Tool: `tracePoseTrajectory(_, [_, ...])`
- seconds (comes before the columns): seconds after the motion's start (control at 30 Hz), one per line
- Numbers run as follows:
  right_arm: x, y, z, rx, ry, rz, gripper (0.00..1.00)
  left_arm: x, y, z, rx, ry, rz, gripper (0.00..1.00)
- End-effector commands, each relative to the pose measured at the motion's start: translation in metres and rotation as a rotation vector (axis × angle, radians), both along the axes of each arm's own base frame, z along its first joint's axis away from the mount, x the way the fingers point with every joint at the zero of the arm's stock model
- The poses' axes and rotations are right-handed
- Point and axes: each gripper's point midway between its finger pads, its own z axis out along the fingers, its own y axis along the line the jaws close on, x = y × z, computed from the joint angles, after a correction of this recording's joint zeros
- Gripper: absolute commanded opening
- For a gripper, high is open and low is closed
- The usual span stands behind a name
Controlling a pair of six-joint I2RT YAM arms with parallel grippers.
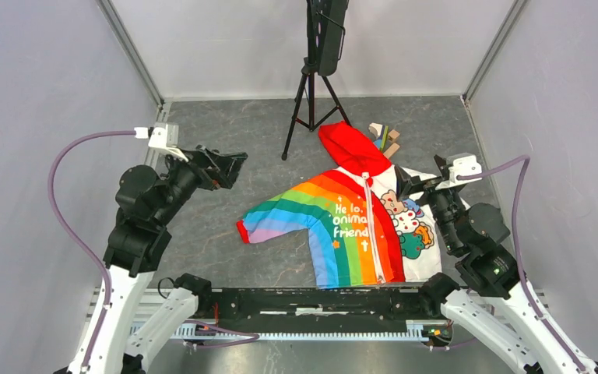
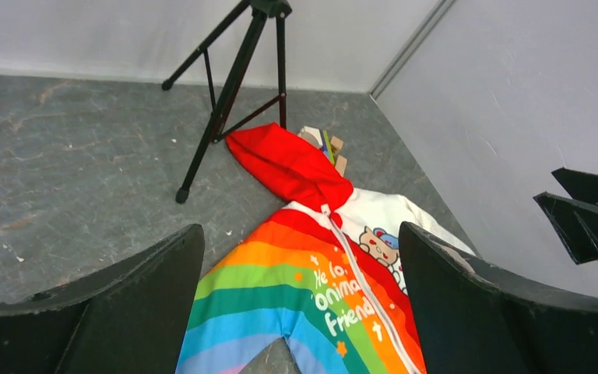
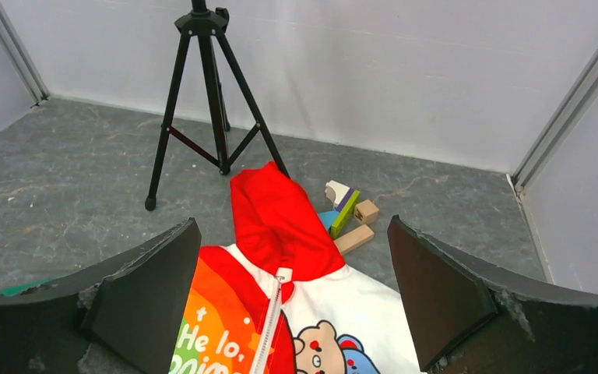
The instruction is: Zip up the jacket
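Observation:
The jacket (image 1: 350, 226) lies flat on the grey table, red hood (image 1: 348, 148) pointing away. Its left half is rainbow-striped with white lettering, its right half white with cartoon animals. The white zipper (image 1: 370, 226) runs down the front and looks closed up to the collar; its pull (image 3: 279, 276) sits at the neck. My left gripper (image 1: 230, 169) hovers open above the table, left of the jacket. My right gripper (image 1: 413, 181) hovers open over the jacket's right shoulder. The jacket also shows in the left wrist view (image 2: 311, 288) and the right wrist view (image 3: 280, 265). Both grippers are empty.
A black tripod (image 1: 311, 101) stands at the back of the table, just left of the hood. Several wooden toy blocks (image 1: 385, 139) lie right of the hood. Grey walls enclose the table on three sides.

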Motion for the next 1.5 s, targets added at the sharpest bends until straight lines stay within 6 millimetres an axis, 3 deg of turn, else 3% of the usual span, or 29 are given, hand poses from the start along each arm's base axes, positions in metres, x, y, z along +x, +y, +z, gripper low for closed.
tracePoseTrajectory(0.0, [0.003,0.005,-0.012,-0.018,0.038,0.014,0.97,-0.001,-0.014,-0.022,0.013,0.073,-0.076,1.0])
tracePoseTrajectory(0.17, [0.011,0.019,-0.039,-0.085,0.128,0.056,0.97,0.001,-0.027,-0.059,0.027,0.205,-0.145,1.0])
tracePoseTrajectory(0.27, [0.019,0.032,-0.069,-0.105,0.242,0.077,0.97,0.003,-0.033,-0.097,0.037,0.353,-0.166,1.0])
tracePoseTrajectory(0.57, [0.014,0.085,-0.2,-0.143,0.557,0.292,0.97,-0.023,-0.073,-0.218,-0.067,0.775,-0.35,1.0])
tracePoseTrajectory(0.7, [0.007,0.094,-0.245,-0.098,0.682,0.355,0.98,-0.034,-0.09,-0.253,-0.057,0.842,-0.346,0.98])
tracePoseTrajectory(0.8, [0.007,0.08,-0.269,0.003,0.774,0.355,0.99,-0.042,-0.106,-0.27,-0.042,0.871,-0.344,0.95])
tracePoseTrajectory(1.0, [0.019,0.04,-0.282,0.131,0.837,0.23,0.88,-0.062,-0.151,-0.297,-0.003,0.913,-0.403,0.9])
tracePoseTrajectory(1.17, [0.007,0.026,-0.296,0.122,0.875,0.159,0.84,-0.072,-0.191,-0.312,0.059,0.939,-0.449,0.75])
tracePoseTrajectory(1.4, [-0.014,0.014,-0.316,0.073,0.944,0.125,0.75,-0.082,-0.208,-0.342,0.152,0.967,-0.424,0.68])
tracePoseTrajectory(1.47, [-0.021,0.017,-0.322,0.081,0.971,0.147,0.73,-0.084,-0.208,-0.349,0.169,0.979,-0.42,0.61])
